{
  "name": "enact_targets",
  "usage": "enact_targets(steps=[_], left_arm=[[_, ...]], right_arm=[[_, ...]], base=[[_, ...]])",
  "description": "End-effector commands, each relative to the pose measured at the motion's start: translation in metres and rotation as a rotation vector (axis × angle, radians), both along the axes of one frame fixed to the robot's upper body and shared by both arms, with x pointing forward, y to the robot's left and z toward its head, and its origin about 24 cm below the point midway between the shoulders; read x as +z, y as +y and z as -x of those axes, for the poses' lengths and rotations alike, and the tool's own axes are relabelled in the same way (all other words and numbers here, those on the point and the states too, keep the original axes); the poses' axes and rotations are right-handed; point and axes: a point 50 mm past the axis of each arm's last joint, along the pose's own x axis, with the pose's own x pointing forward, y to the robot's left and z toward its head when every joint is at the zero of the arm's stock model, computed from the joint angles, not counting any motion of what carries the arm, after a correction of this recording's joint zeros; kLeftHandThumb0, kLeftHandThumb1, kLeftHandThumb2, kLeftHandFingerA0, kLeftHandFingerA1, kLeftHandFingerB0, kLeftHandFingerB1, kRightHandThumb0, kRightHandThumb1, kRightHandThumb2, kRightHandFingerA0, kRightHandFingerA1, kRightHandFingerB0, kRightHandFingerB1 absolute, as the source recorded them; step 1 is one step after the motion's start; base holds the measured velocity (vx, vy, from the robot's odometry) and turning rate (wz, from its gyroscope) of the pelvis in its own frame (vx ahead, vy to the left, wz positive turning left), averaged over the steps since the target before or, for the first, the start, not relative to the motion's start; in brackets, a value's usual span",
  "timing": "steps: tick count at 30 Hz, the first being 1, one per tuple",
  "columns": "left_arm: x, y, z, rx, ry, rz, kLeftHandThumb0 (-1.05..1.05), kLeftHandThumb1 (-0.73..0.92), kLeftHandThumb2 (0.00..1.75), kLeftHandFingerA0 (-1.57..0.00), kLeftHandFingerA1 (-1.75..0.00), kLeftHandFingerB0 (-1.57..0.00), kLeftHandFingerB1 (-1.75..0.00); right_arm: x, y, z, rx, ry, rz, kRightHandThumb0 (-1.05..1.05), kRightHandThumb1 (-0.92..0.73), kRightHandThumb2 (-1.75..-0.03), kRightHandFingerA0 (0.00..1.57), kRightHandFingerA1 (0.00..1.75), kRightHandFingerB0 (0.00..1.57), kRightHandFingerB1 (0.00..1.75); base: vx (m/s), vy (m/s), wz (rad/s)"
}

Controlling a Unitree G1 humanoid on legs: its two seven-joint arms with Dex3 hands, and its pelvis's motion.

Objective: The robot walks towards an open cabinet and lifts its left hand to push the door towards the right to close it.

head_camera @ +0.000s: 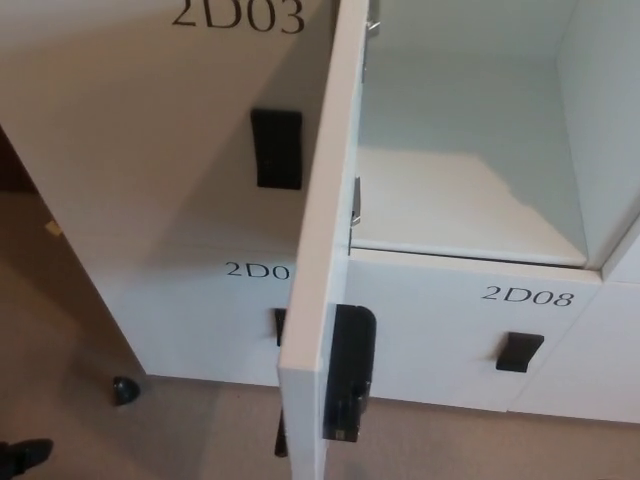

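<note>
Door (325, 250) stands edge-on, cabinet (470, 210) open. Only left hand's fingertip visible; fingers' state unknown. Push door's left face rightward, clear of latch (347, 375).

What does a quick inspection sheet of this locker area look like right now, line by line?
Surface: beige floor below the lockers; the open compartment's shelf holds nothing.
Job's things: cabinet door stands open, edge toward the camera, black lock box on its inner face, hinges showing.
Clutter: small dark object on the floor at left.
Hands: only the left robot hand's fingertip in view.
Cables: nothing seen.
Surroundings: closed doors labelled 2D03 and 2D08, each with a black handle; a dark robot fingertip at bottom left.
</note>
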Motion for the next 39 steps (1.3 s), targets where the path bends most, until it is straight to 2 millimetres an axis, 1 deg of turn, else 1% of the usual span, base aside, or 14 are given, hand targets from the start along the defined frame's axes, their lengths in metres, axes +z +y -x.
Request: enact_targets(steps=[1, 13, 18, 19, 21, 22, 23, 28, 29, 31, 35, 37, 38, 39], left_arm=[[0.004, 0.002, -0.001, -0.024, -0.024, -0.042, -0.14, 0.69, 0.60, -0.48, -0.41, -0.36, -0.35], [0.005, 0.000, -0.003, -0.012, -0.050, -0.029, -0.14, 0.71, 0.60, -0.46, -0.40, -0.33, -0.35], [0.006, -0.002, -0.005, 0.015, -0.090, 0.001, -0.15, 0.71, 0.61, -0.43, -0.40, -0.31, -0.34], [0.007, -0.001, -0.006, 0.032, -0.101, 0.010, -0.17, 0.73, 0.62, -0.41, -0.40, -0.29, -0.33], [0.007, -0.001, -0.006, 0.050, -0.113, 0.020, -0.17, 0.73, 0.62, -0.41, -0.40, -0.29, -0.33], [0.009, 0.000, -0.008, 0.082, -0.142, 0.024, -0.15, 0.71, 0.61, -0.41, -0.40, -0.31, -0.34], [0.009, 0.000, -0.009, 0.090, -0.150, 0.025, -0.15, 0.71, 0.61, -0.41, -0.40, -0.31, -0.34], [0.018, -0.007, -0.024, 0.124, -0.227, 0.035, -0.12, 0.72, 0.61, -0.35, -0.38, -0.30, -0.34], [0.023, -0.014, -0.035, 0.114, -0.265, 0.035, -0.13, 0.71, 0.61, -0.38, -0.39, -0.33, -0.34], [0.031, -0.023, -0.046, 0.103, -0.306, 0.033, -0.13, 0.71, 0.61, -0.38, -0.39, -0.33, -0.34], [0.063, -0.066, -0.095, -0.020, -0.425, 0.053, -0.17, 0.69, 0.61, -0.36, -0.38, -0.32, -0.35], [0.067, -0.071, -0.099, -0.030, -0.434, 0.055, -0.17, 0.69, 0.61, -0.36, -0.38, -0.32, -0.35], [0.087, -0.101, -0.122, -0.099, -0.497, 0.066, -0.12, 0.48, 0.91, -0.28, -0.56, -0.24, -0.53], [0.096, -0.115, -0.131, -0.140, -0.519, 0.063, -0.10, 0.49, 0.91, -0.30, -0.56, -0.24, -0.53]], right_arm=[[-0.001, -0.004, 0.003, -0.006, 0.022, 0.020, -0.30, -0.68, -0.60, 0.60, 0.47, 0.49, 0.41], [0.003, -0.003, -0.007, 0.042, 0.008, 0.040, -0.29, -0.70, -0.61, 0.59, 0.47, 0.51, 0.41], [0.011, -0.008, -0.015, 0.015, -0.037, 0.056, -0.28, -0.70, -0.61, 0.58, 0.46, 0.49, 0.41], [0.013, -0.011, -0.015, -0.003, -0.050, 0.057, -0.26, -0.73, -0.62, 0.54, 0.48, 0.46, 0.42], [0.015, -0.013, -0.015, -0.024, -0.062, 0.056, -0.26, -0.73, -0.62, 0.54, 0.48, 0.46, 0.42], [0.018, -0.023, -0.012, -0.079, -0.046, 0.045, -0.25, -0.72, -0.61, 0.55, 0.44, 0.47, 0.40], [0.018, -0.025, -0.011, -0.093, -0.041, 0.041, -0.25, -0.72, -0.61, 0.55, 0.44, 0.47, 0.40], [0.018, -0.037, -0.005, -0.207, -0.014, -0.008, -0.23, -0.71, -0.61, 0.54, 0.43, 0.47, 0.40], [0.018, -0.036, -0.005, -0.211, -0.010, -0.008, -0.24, -0.70, -0.61, 0.54, 0.44, 0.48, 0.41], [0.018, -0.036, -0.005, -0.211, -0.007, -0.006, -0.24, -0.70, -0.61, 0.54, 0.44, 0.48, 0.41], [0.019, -0.034, -0.007, -0.212, 0.003, 0.004, -0.23, -0.70, -0.60, 0.55, 0.43, 0.48, 0.40], [0.019, -0.034, -0.008, -0.216, 0.004, 0.001, -0.23, -0.70, -0.60, 0.55, 0.43, 0.48, 0.40], [0.019, -0.032, -0.010, -0.222, 0.001, -0.009, -0.23, -0.69, -0.61, 0.55, 0.44, 0.49, 0.41], [0.020, -0.031, -0.010, -0.218, 0.000, -0.008, -0.24, -0.70, -0.61, 0.56, 0.44, 0.49, 0.41]], base=[[0.00, 0.000, 0.00], [0.00, 0.000, 0.00], [0.00, 0.000, 0.00], [0.00, 0.000, 0.00], [0.00, 0.000, 0.00], [0.00, 0.000, 0.00], [0.00, 0.000, 0.00], [0.00, 0.000, 0.00], [0.00, 0.000, 0.00], [0.00, 0.000, 0.00], [0.00, 0.000, 0.00], [0.00, 0.000, 0.00], [0.00, 0.000, 0.00], [0.00, 0.000, 0.00]])
